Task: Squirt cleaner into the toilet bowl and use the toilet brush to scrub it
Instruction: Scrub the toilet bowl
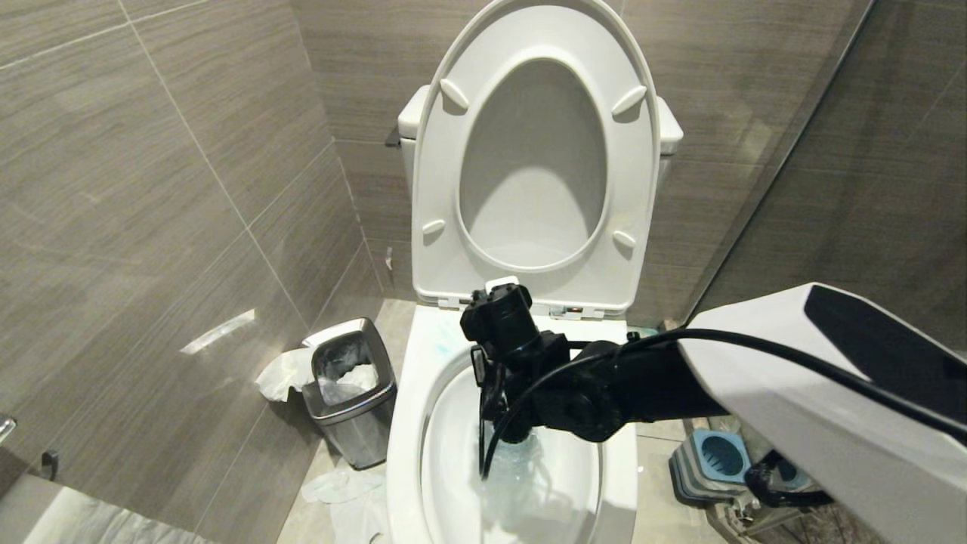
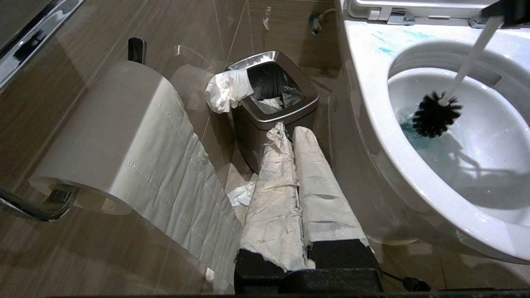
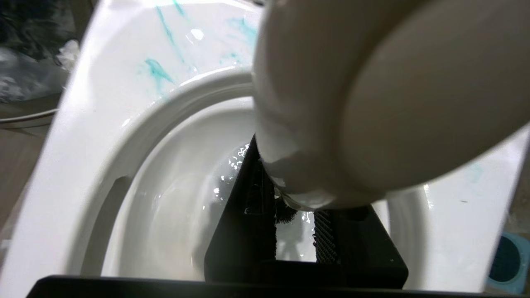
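Note:
The white toilet bowl (image 1: pixel 408 423) stands in front of me with seat and lid raised. My right gripper (image 1: pixel 508 423) reaches down over it, shut on the white handle (image 3: pixel 372 103) of the toilet brush. The brush's black bristle head (image 2: pixel 435 114) sits low in the bowl (image 2: pixel 372 136), at the edge of the water. Turquoise cleaner (image 2: pixel 387 50) streaks the back of the rim and tints the water (image 2: pixel 414 134); streaks of it (image 3: pixel 157 72) also show on the rim (image 3: pixel 83 136). My left gripper (image 2: pixel 290 130) is parked shut beside the bowl, its fingers wrapped in white paper.
A steel waste bin (image 1: pixel 351 385) with tissue hanging over its edge stands left of the toilet, close ahead of the left gripper. A toilet paper roll (image 2: pixel 116 136) hangs on the left wall. The blue-topped brush holder (image 1: pixel 714 461) sits on the floor at the right. Tissue (image 1: pixel 340 487) lies on the floor.

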### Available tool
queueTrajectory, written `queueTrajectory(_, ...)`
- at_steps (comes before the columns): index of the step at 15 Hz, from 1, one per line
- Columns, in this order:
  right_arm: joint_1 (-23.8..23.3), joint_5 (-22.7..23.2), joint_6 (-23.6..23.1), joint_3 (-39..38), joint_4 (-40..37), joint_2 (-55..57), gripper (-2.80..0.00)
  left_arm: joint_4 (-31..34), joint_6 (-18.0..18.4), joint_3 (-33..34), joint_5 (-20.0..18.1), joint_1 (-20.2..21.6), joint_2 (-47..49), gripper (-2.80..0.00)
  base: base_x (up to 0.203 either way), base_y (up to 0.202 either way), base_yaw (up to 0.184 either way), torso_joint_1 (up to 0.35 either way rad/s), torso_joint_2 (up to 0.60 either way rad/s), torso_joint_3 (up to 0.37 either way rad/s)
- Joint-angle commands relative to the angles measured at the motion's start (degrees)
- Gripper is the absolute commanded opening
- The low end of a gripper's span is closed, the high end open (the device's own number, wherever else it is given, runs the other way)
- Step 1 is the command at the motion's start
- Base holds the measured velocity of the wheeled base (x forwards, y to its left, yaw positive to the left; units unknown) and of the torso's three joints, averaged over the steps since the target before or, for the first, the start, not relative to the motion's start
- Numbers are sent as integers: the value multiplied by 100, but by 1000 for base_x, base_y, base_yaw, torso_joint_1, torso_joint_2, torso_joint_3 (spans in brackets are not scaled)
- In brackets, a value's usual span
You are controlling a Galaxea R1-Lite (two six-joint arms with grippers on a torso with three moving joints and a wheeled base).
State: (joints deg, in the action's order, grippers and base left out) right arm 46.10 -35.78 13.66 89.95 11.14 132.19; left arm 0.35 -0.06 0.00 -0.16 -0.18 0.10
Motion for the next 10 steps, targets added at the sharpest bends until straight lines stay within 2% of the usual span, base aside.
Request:
queueTrajectory(1, 3, -11, 18, -408, -80, -834, -280, 0, -2, 9, -2, 1, -1, -280, 0, 0, 0, 0, 0, 0)
queueTrajectory(6, 12, 0, 46, -462, -74, -435, -280, 0, -2, 9, -2, 1, -1, -280, 0, 0, 0, 0, 0, 0)
queueTrajectory(10, 62, -49, 584, -388, -52, 328, -280, 0, -2, 9, -2, 1, -1, -280, 0, 0, 0, 0, 0, 0)
